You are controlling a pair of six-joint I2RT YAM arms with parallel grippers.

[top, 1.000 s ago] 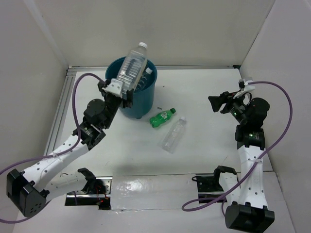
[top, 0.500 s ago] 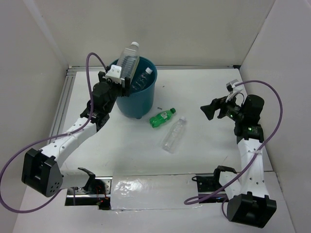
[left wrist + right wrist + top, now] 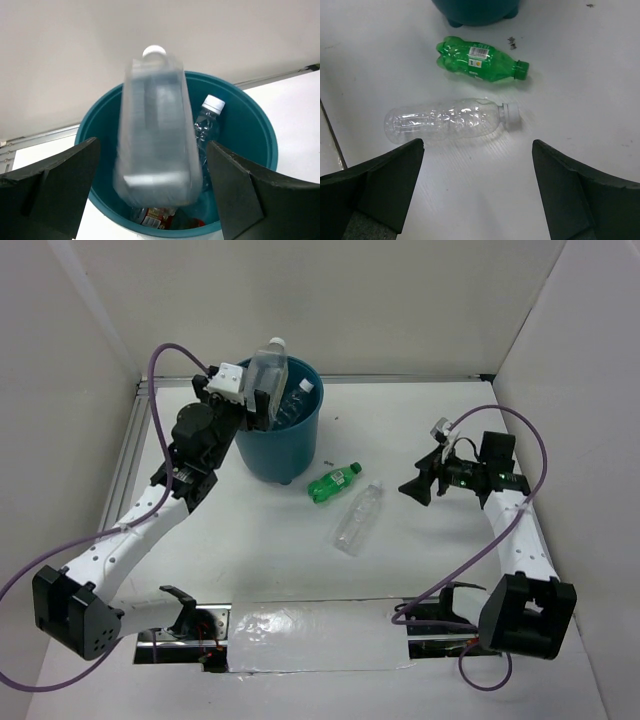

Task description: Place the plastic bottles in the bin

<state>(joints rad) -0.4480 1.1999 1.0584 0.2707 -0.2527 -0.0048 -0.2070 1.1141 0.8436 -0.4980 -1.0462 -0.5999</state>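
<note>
The teal bin (image 3: 290,445) stands at the back left. My left gripper (image 3: 258,400) hovers at its rim, open. In the left wrist view a large clear bottle (image 3: 157,145) is blurred and loose between the spread fingers (image 3: 75,185), over the bin's mouth (image 3: 250,117). Inside lie a clear white-capped bottle (image 3: 207,125) and a red-white labelled one (image 3: 160,217). A green bottle (image 3: 333,482) and a clear bottle (image 3: 358,518) lie on the table right of the bin. My right gripper (image 3: 412,487) is open above the table, just right of them, with the green bottle (image 3: 480,60) and the clear bottle (image 3: 447,120) ahead of it.
White walls close in the table at the back and on both sides. A metal rail (image 3: 125,465) runs along the left edge. The bin's base (image 3: 477,12) shows at the top of the right wrist view. Purple cables loop from both arms.
My left gripper has opened and let go of the large clear bottle, which has sunk lower over the bin. My right arm has swung left toward the two bottles on the table, its jaws wider.
</note>
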